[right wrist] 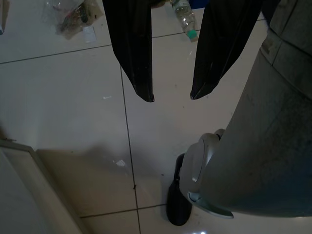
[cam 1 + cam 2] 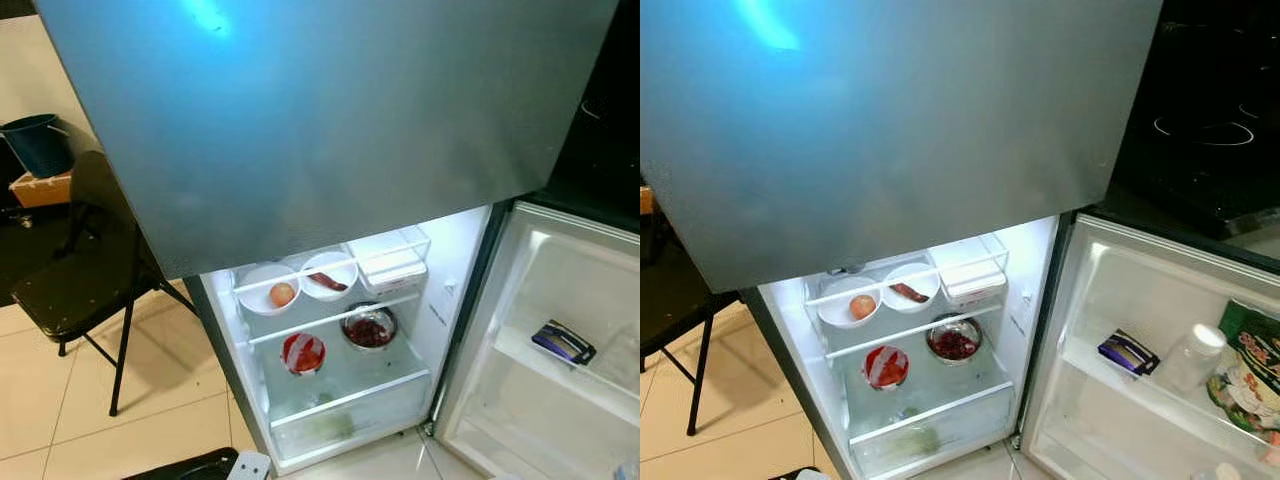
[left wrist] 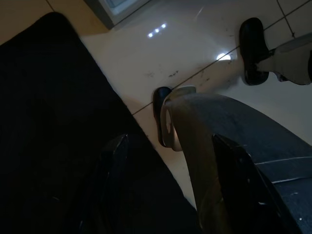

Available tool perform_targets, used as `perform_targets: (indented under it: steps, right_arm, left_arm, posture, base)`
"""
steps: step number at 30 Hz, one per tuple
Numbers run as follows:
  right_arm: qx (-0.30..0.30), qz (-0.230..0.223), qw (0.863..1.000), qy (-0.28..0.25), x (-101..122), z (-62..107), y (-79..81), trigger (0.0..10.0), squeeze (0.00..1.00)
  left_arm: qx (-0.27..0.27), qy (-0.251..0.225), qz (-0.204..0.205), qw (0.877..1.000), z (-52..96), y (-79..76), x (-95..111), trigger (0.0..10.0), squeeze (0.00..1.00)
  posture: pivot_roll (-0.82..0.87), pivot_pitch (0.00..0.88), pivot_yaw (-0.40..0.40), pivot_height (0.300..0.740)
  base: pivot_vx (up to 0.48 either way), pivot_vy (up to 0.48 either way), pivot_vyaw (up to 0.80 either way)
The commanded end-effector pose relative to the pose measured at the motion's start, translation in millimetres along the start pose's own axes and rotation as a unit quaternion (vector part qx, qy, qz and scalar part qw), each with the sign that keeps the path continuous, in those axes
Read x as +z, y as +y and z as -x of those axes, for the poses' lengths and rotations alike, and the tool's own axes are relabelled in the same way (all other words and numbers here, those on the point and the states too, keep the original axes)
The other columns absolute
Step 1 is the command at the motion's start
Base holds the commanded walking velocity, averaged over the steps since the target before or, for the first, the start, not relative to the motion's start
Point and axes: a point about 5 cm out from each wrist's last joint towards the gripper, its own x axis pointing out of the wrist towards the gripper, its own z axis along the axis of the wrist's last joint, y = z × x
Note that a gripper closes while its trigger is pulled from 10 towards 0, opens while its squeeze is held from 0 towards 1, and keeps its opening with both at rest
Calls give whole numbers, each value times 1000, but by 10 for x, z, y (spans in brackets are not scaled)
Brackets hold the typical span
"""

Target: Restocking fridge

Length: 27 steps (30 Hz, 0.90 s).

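I see a cream tiled floor [image 2: 150, 420] and a black folding chair [image 2: 80, 270] left of the open fridge [image 2: 330, 340]. Its shelves hold bowls, one with a round fruit [image 2: 282, 294]. My right gripper [image 1: 170, 95] hangs over the tiles, fingers apart, empty. My left gripper [image 3: 170, 161] hangs likewise, parted, empty.

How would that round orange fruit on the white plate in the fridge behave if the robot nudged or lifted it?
The fruit looks round and smooth, so a nudge would probably roll it across the shallow white plate, perhaps off the edge. It seems firm rather than floppy, and likely light for two fingers. Its rounded skin could slip from a narrow pinch.
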Motion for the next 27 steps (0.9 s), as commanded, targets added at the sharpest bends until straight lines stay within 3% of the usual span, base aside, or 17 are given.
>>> perform_targets:
  steps: [1,27]
  right_arm:
    - [1,1,1000,-1,13,-2,5,10000,0]
    - [3,-3,1000,1,-3,-3,24,10000,0]
  left_arm:
    - [-4,4,-9,1000,-7,-25,-1,10000,0]
    - [-6,3,-6,1000,-6,-30,-6,10000,0]
  posture:
    - [9,0,-20,740]
    - [5,0,-14,740]
  base:
    - [-375,0,0]
    - [-377,0,0]
